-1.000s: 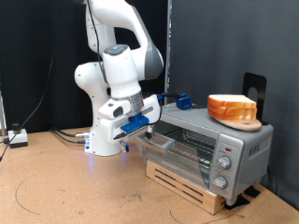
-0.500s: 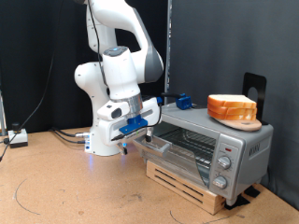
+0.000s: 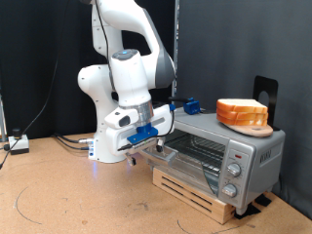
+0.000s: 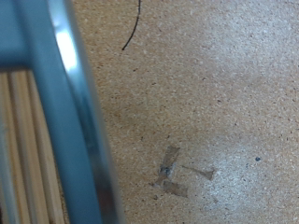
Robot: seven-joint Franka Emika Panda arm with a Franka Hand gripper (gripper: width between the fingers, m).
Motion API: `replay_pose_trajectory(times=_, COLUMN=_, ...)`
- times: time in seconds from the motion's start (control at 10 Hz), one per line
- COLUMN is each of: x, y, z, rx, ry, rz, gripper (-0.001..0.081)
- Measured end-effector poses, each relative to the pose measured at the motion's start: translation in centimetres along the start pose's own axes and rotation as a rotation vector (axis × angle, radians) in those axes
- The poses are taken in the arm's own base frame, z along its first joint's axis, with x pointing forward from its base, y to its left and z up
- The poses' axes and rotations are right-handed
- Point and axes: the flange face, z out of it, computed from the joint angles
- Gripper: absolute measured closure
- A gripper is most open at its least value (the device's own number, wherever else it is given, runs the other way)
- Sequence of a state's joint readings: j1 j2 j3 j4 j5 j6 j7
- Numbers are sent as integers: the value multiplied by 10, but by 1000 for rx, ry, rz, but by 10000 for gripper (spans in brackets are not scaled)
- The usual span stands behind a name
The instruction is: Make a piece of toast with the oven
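The silver oven (image 3: 237,146) stands on a wooden pallet at the exterior view's right, its knobs facing the front. Its glass door (image 3: 178,150) hangs partly open. The slices of toast (image 3: 241,110) lie on a round wooden dish (image 3: 252,127) on the oven's top. My gripper (image 3: 148,137) is at the door's outer edge, by the handle; its fingers are open. In the wrist view a grey bar (image 4: 73,112) runs close along one side over wooden slats (image 4: 23,140); no fingers show there.
The pallet (image 3: 195,188) lifts the oven off the particle-board table top (image 4: 206,93). A blue object (image 3: 190,104) sits at the oven's far top edge and a black stand (image 3: 265,91) rises behind the dish. Cables (image 3: 63,139) and a small white box (image 3: 18,144) lie at the left.
The arm has shifted slightly down, and the door's edge has come a little further out with it. The toast has not moved.
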State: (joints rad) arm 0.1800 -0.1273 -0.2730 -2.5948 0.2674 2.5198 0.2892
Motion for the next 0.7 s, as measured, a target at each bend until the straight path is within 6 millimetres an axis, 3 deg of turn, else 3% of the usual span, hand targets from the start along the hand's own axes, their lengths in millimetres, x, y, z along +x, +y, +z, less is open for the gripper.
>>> replay_pose_trajectory(times=0.4, x=18, y=-3, z=11, rx=-22, ry=14, rz=11, gripper=2)
replay_pose_trajectory(times=0.7, x=28, y=5, z=23, rx=-65, ry=31, rz=-5, gripper=2)
